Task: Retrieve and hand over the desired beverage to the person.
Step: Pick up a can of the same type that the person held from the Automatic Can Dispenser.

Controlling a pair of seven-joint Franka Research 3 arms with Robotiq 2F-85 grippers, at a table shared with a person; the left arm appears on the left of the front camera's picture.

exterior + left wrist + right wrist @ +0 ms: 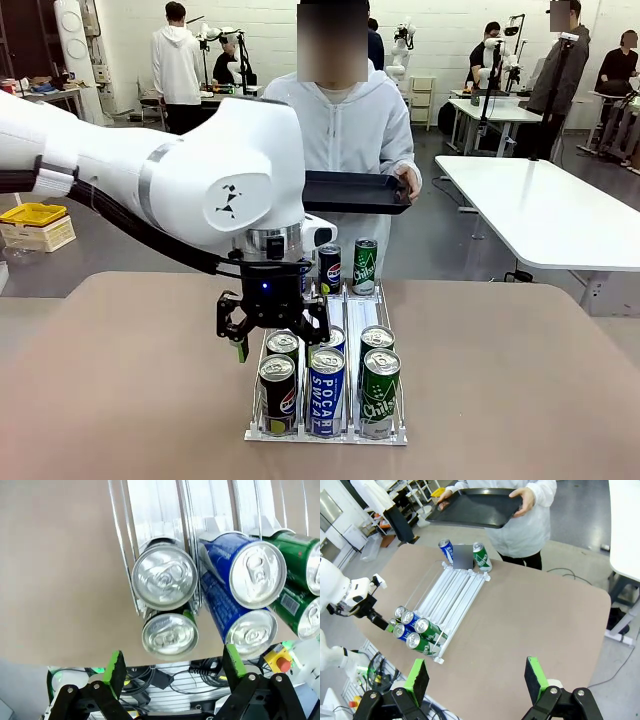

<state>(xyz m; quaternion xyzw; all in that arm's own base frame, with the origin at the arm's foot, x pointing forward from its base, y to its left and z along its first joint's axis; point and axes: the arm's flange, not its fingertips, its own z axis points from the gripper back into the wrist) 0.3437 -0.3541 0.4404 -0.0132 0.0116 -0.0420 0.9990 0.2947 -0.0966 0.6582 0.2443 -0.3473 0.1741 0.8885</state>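
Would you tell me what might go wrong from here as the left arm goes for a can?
The open left tool hangs over the front dark can, tight beside the blue can: a finger might hit that neighbour. The can behind may slide forward in the rack once it is lifted. Three upright cans stand before the tray the person holds: a low carry might topple them.

A clear plastic three-lane rack [352,310] lies lengthwise at the middle of the brown table [120,380]. Six aluminium drink cans [327,385] crowd its near end, two to a lane; three upright cans [365,266] stand at its far end. The left tool [280,340] hangs above the near-left lane. Beyond the far edge stands the person [350,130], holding a flat black tray [355,192].
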